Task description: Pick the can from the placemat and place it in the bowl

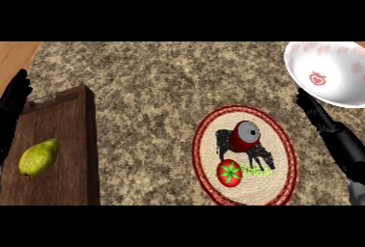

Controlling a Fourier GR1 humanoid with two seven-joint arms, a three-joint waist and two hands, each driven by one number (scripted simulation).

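Can (246, 135) on placemat (281, 159), left of right hand (318, 117), apart.

My left hand (14, 103) shows at the far left of the placemat (278, 193), well apart from it, fingers straight and pointing up. My right hand (317, 116) is just to the right of the placemat, fingers straight, pointing up, the forearm below it.

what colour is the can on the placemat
Red with a silver top, seen in the head view: can.
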